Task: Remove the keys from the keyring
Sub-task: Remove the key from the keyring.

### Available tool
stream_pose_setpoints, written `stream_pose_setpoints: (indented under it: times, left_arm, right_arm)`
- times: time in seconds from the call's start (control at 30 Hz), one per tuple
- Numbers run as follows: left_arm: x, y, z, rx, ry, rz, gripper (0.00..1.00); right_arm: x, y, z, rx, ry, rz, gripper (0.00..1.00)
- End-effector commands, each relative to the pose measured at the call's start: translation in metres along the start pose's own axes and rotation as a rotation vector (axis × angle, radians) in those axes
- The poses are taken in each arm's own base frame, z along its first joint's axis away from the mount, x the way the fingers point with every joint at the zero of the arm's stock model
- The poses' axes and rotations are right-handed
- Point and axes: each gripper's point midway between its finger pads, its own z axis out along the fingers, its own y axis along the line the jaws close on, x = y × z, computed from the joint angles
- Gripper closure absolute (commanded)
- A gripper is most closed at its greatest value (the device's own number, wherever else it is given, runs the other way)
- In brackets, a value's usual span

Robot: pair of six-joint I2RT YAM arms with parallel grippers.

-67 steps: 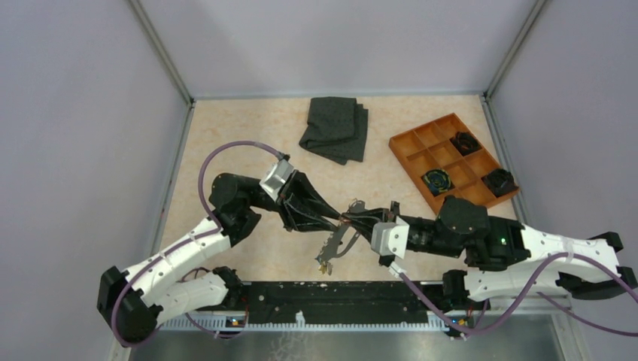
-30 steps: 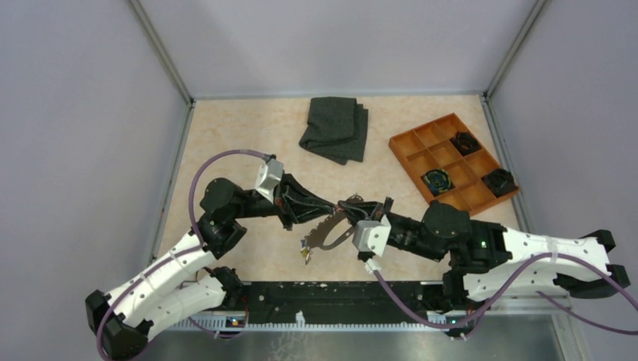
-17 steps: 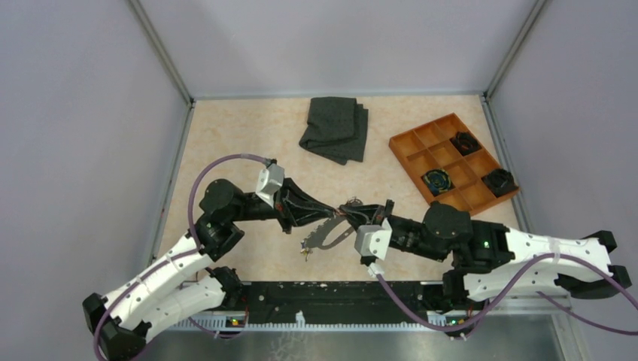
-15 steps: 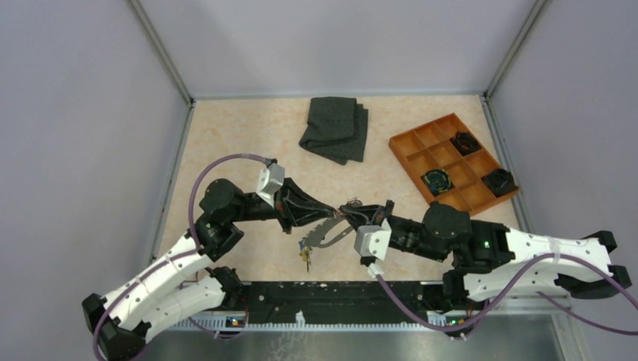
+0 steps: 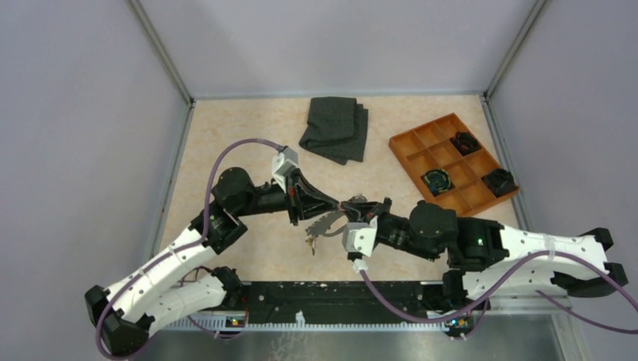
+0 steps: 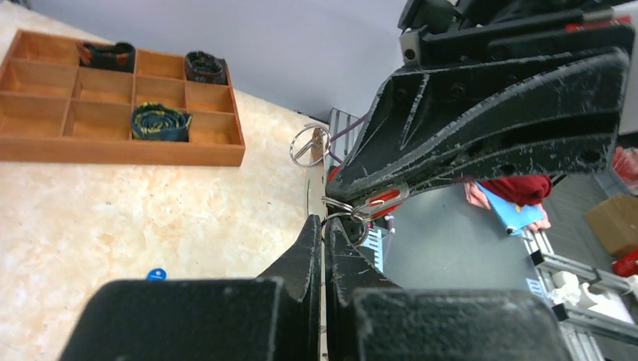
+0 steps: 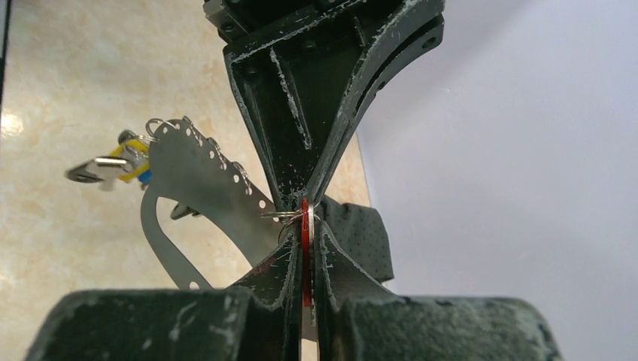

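The keyring (image 5: 325,223) is a pale grey curved band held above the table between both grippers; it also shows in the right wrist view (image 7: 202,180). Small keys (image 5: 311,242) hang from its low end, with yellow and blue heads in the right wrist view (image 7: 120,162). My left gripper (image 5: 340,209) is shut on the band's upper end, by a small metal ring (image 6: 353,222). My right gripper (image 5: 355,213) meets it tip to tip and is shut on a red-headed key (image 7: 305,226), also seen in the left wrist view (image 6: 382,200). A blue key head (image 6: 156,274) hangs above the table.
A folded dark grey cloth (image 5: 335,129) lies at the back centre. An orange compartment tray (image 5: 421,147) at the back right holds black lumpy clumps (image 5: 498,180) in some cells. Grey walls close in the table on three sides.
The left wrist has swung toward the back and to the right, and the right gripper has shifted left. The keyring and its hanging keys moved slightly toward the back. The left gripper has closed; the right grip is unchanged.
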Motion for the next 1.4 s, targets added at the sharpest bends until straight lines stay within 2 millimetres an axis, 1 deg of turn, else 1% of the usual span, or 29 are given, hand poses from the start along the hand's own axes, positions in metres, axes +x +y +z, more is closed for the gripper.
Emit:
stream_pose_setpoints:
  times: [0.0, 0.1, 0.27, 0.53, 0.63, 0.8, 1.0, 1.13, 1.17, 1.3, 1.37]
  left_arm:
    - [-0.024, 0.007, 0.003, -0.057, -0.06, -0.075, 1.0]
    - [-0.022, 0.016, 0.003, -0.083, -0.065, -0.158, 1.0]
    - [-0.021, 0.018, 0.003, -0.058, -0.082, -0.269, 1.0]
    - [-0.016, 0.03, 0.0, -0.061, -0.084, -0.457, 1.0]
    - [-0.013, 0.03, -0.001, -0.052, -0.082, -0.461, 1.0]
    - [-0.006, 0.039, -0.001, -0.089, -0.066, -0.438, 1.0]
    - [0.005, 0.054, -0.003, -0.164, -0.054, -0.42, 1.0]
    - [0.008, 0.06, -0.005, -0.195, -0.055, -0.4, 0.85]
    - [0.008, 0.061, -0.005, -0.201, -0.058, -0.39, 0.8]
    - [0.005, 0.061, -0.008, -0.21, -0.071, -0.34, 0.75]
    - [0.001, 0.059, -0.01, -0.204, -0.081, -0.287, 0.75]
  right_arm:
    - [-0.007, -0.011, -0.003, 0.029, 0.005, -0.015, 1.0]
    - [-0.005, -0.01, -0.002, 0.025, 0.018, -0.023, 1.0]
    - [0.002, -0.004, 0.001, 0.01, 0.056, -0.048, 1.0]
    - [0.008, 0.002, 0.005, -0.003, 0.084, -0.073, 1.0]
    - [0.007, -0.002, 0.006, 0.014, 0.089, -0.079, 1.0]
    - [0.006, -0.012, 0.006, 0.057, 0.098, -0.085, 1.0]
    - [-0.006, -0.019, 0.005, 0.063, 0.058, -0.066, 1.0]
    - [-0.013, -0.023, 0.003, 0.074, 0.024, -0.054, 1.0]
    - [-0.015, -0.025, 0.003, 0.078, 0.015, -0.05, 1.0]
    - [-0.02, -0.028, 0.0, 0.084, -0.009, -0.034, 1.0]
    - [-0.022, -0.029, -0.002, 0.086, -0.021, -0.025, 1.0]
